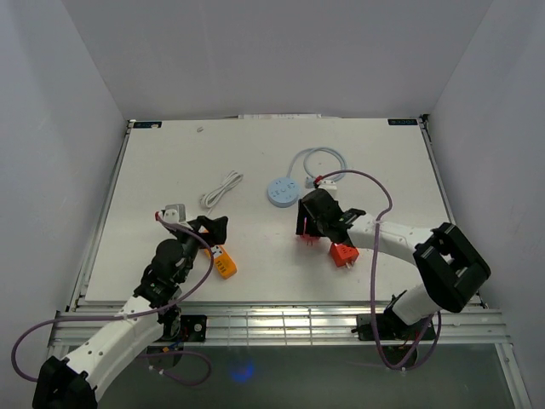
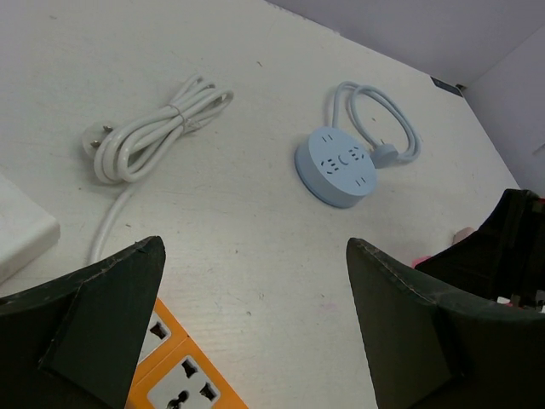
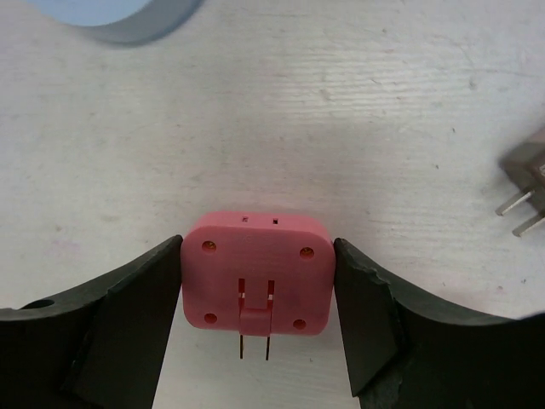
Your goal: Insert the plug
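A pink plug (image 3: 255,273) with two thin prongs pointing toward the wrist sits between the fingers of my right gripper (image 3: 257,247), and both pads press against its sides. From above, this gripper (image 1: 305,232) is at mid-table just below the round blue socket hub (image 1: 283,191). My left gripper (image 2: 255,256) hangs open over bare table, nothing between its fingers. An orange socket strip (image 2: 174,383) lies under its left finger and shows from above by that gripper (image 1: 213,228) as an orange block (image 1: 222,262).
A coiled white cable (image 2: 153,128) lies left of the blue hub (image 2: 339,167), whose own cord loops behind it. A white block (image 2: 21,234) sits at far left. An orange-red adapter (image 1: 343,254) lies by the right arm. Grey metal prongs (image 3: 521,200) show at right.
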`<state>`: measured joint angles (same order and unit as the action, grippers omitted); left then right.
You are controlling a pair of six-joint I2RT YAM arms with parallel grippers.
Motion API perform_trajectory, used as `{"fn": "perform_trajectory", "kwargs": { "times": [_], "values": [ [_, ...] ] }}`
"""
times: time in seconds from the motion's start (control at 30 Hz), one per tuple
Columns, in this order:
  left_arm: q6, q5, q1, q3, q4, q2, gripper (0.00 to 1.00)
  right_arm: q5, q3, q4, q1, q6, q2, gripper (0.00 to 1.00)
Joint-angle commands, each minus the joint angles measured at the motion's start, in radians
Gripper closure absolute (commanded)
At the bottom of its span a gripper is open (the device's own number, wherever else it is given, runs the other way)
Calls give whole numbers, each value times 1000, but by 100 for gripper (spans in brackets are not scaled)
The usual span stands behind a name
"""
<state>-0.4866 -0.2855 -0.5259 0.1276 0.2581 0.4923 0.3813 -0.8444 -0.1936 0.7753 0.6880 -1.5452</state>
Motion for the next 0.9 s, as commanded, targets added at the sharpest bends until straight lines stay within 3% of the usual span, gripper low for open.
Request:
{"fn": "perform_trajectory", "kwargs": {
  "times": [0.0, 0.2, 0.33, 0.6, 0.87],
  "values": [
    [8, 83, 0, 61, 33, 63, 2, -108, 65, 278, 5, -246, 103, 44],
    [-33, 255, 0, 144, 40, 195, 2, -278, 156, 436, 5, -502, 215, 47],
    [-99, 338, 0, 275, -60, 273, 2, -456, 197, 494, 5, -626, 264, 47],
    [-116, 584, 0, 562, -363, 491, 2, -603, 255, 545, 5, -739, 355, 46],
    [-145, 792, 0, 699, -445, 661, 2, -668, 307, 605, 9, -759, 398, 48]
  ]
}}
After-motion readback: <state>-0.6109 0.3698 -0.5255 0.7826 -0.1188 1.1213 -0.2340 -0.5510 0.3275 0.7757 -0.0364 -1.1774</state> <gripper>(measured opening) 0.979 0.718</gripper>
